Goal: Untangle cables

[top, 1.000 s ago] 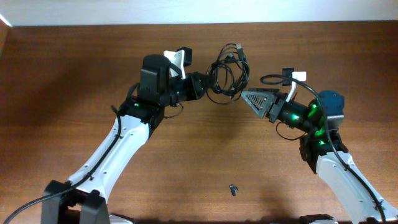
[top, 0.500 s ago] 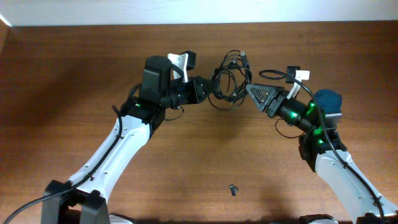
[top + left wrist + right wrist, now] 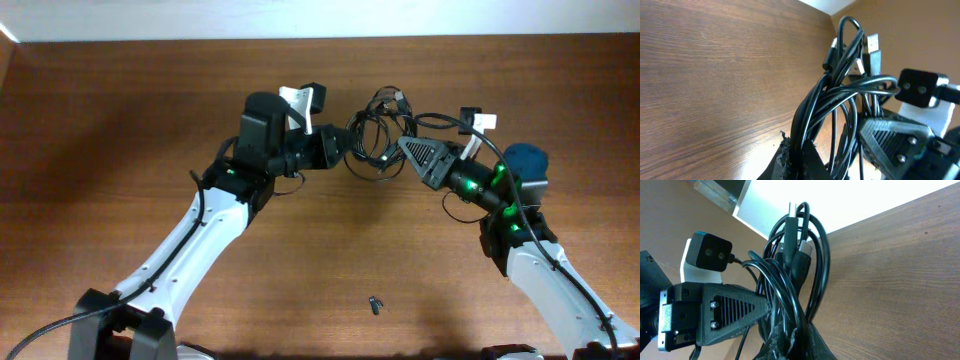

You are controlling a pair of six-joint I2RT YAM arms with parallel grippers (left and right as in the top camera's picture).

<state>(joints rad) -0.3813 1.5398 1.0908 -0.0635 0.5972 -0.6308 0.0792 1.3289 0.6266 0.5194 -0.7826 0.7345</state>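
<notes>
The cables (image 3: 377, 128) are a tangled bundle of thin black cords with plug ends, held above the table between both arms. My left gripper (image 3: 347, 146) is shut on the bundle's left side. In the left wrist view the cables (image 3: 840, 95) rise from my left gripper (image 3: 797, 156), looping up to plugs at the top. My right gripper (image 3: 404, 145) is shut on the bundle's right side. In the right wrist view the cables (image 3: 795, 265) are pinched in my right gripper (image 3: 790, 336), with the left gripper (image 3: 725, 312) close beside it.
A tiny dark clip-like piece (image 3: 375, 304) lies on the wooden table (image 3: 120, 120) near the front. A blue part (image 3: 528, 160) sits at the right arm's elbow. The table's far edge meets a white wall close behind the bundle.
My right gripper closed on the bundle. The left arm carried the bundle slightly to the right.
</notes>
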